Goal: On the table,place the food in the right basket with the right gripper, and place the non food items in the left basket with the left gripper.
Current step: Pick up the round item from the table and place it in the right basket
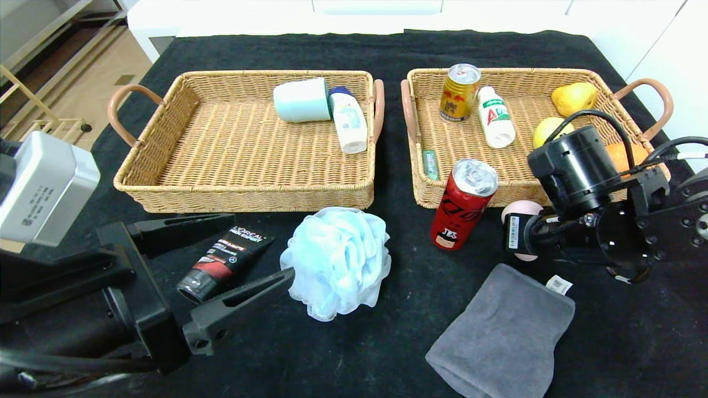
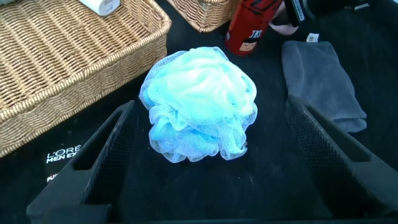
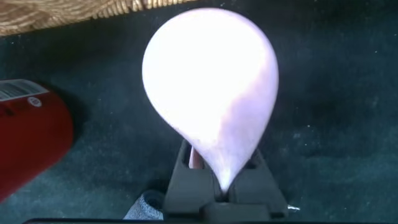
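Right claw (image 1: 517, 237) hemmed in: red can (image 1: 463, 203) upright just beside at 9 o'clock, grey cloth (image 1: 502, 334) at 6, right basket (image 1: 420, 190) front wall at 12; bare surface (image 1: 409, 287) between the cloth and blue bath pouf (image 1: 336, 260) gives open passage.

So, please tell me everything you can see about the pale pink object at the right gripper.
The pale pink object is smooth, matte and teardrop-shaped: rounded at one end, tapering to a narrow tip at the other. The right gripper is shut on that narrow tip. It sits low over the black tablecloth, just in front of the right basket and beside the red can, without touching the can.
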